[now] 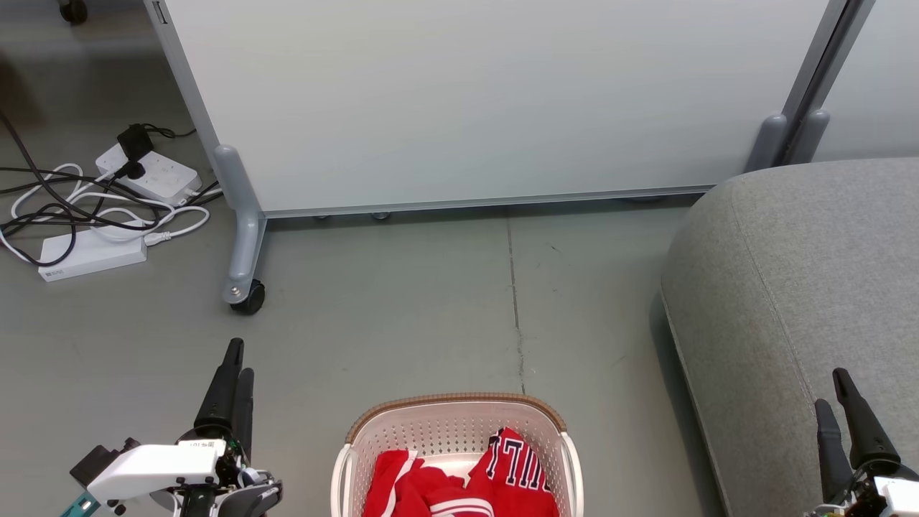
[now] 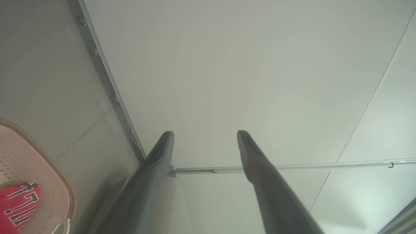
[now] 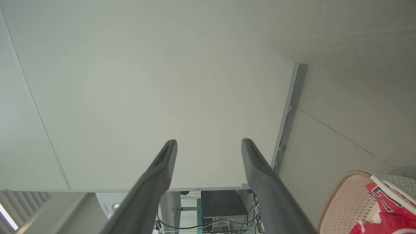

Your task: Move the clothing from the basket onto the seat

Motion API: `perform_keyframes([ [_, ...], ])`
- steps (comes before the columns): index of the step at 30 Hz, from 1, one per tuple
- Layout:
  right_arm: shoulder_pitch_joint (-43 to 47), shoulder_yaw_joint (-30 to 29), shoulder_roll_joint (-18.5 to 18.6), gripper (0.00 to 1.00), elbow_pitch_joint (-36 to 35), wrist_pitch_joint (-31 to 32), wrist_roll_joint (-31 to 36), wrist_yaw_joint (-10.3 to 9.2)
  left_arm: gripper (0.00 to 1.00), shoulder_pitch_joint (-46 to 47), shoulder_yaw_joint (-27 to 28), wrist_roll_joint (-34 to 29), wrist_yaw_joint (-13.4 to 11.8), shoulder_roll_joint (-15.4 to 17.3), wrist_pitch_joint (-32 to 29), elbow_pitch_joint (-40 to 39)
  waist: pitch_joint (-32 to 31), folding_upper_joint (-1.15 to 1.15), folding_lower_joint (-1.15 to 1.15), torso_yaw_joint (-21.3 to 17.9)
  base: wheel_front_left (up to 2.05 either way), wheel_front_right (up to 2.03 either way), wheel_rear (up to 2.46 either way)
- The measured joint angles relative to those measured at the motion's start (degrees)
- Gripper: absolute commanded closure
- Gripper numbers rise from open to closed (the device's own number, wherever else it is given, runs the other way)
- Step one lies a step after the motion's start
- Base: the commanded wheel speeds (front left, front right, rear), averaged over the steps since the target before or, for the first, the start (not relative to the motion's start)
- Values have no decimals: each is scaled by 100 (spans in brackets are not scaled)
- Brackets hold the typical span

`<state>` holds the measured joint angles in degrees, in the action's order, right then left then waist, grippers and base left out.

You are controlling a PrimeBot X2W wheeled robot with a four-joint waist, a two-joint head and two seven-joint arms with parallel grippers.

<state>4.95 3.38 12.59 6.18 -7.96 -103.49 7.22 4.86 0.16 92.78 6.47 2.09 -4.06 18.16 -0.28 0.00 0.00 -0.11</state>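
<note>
Left pincer (image 1: 240, 359) and right pincer (image 1: 831, 390) hung wide open, empty. Clothing (image 1: 459, 488), perhaps two pieces, lay ungrabbed in the basket (image 1: 452, 397); next called for reaching in, then right to the seat (image 1: 811, 266).

The left tool (image 2: 204, 136) has its two long dark grey fingers spread wide, with nothing between them, facing a pale white panel (image 2: 227, 65) with a metal frame. At the lower left is a cream-white perforated plastic basket (image 2: 26, 152) with a brown woven-look rim. Bright red clothing (image 2: 18, 203) with dark letters lies inside it.
</note>
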Motion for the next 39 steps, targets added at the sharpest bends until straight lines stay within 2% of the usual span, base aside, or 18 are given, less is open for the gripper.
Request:
perform_keyframes([
  [8,-130,-154,-110,0,85,-66,565,0,0,-1,122,-149,1,3,181,-18,-28,0,0,-10,0,0,0],
  [17,-427,-312,-222,0,221,-142,1578,0,0,-3,261,-474,3,9,396,-77,-59,0,0,-11,0,0,0],
  [25,-644,-347,-319,0,35,-215,2693,0,0,-4,407,-899,9,16,569,-75,-79,0,0,-9,0,0,0],
  [31,-808,-307,-361,0,-178,-261,3622,1,0,-4,485,-1303,10,18,697,-154,-97,0,0,-2,0,0,0],
  [39,-1045,-75,-286,0,-353,-308,4741,1,0,-40,461,-2342,8,26,845,-412,-123,0,0,23,0,0,0],
])
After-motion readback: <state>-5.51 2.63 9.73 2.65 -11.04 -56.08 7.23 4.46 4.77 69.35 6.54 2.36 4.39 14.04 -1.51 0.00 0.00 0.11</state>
